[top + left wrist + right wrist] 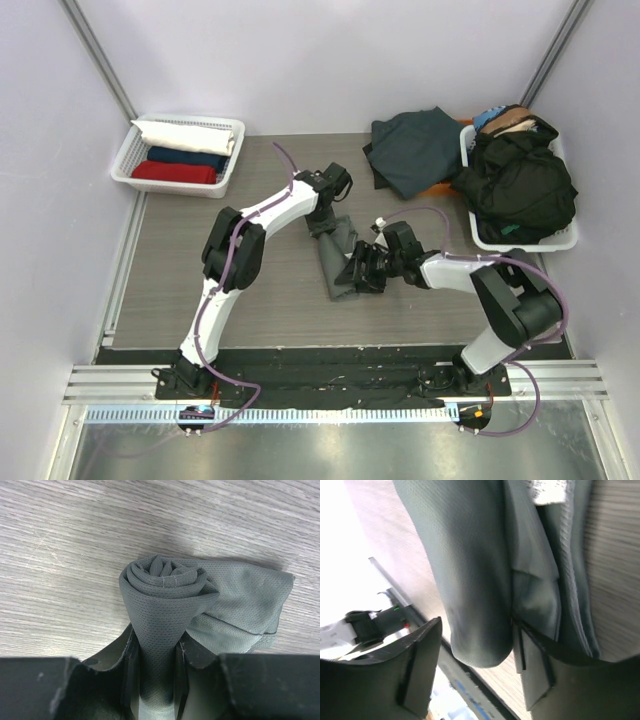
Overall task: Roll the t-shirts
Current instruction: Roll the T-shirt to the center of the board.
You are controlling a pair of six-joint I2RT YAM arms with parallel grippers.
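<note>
A grey-green t-shirt point(338, 258) lies mid-table, folded into a long narrow strip. Its left side is wound into a tight roll point(165, 592). My left gripper point(325, 215) is shut on that roll, its fingers point(122, 662) pinching the fabric from both sides. My right gripper point(362, 270) sits at the strip's right edge nearer the front. In the right wrist view its jaws point(472, 640) stand open around a hanging fold of the shirt point(475, 580). One finger point(527, 652) touches the cloth, and the other is apart from it.
A white basket point(125, 165) at the back left holds rolled white point(190, 135), navy point(188, 157) and red point(172, 172) shirts. A dark teal shirt point(415, 150) lies at the back. Beside it a white basket point(520, 243) holds a black heap point(520, 185).
</note>
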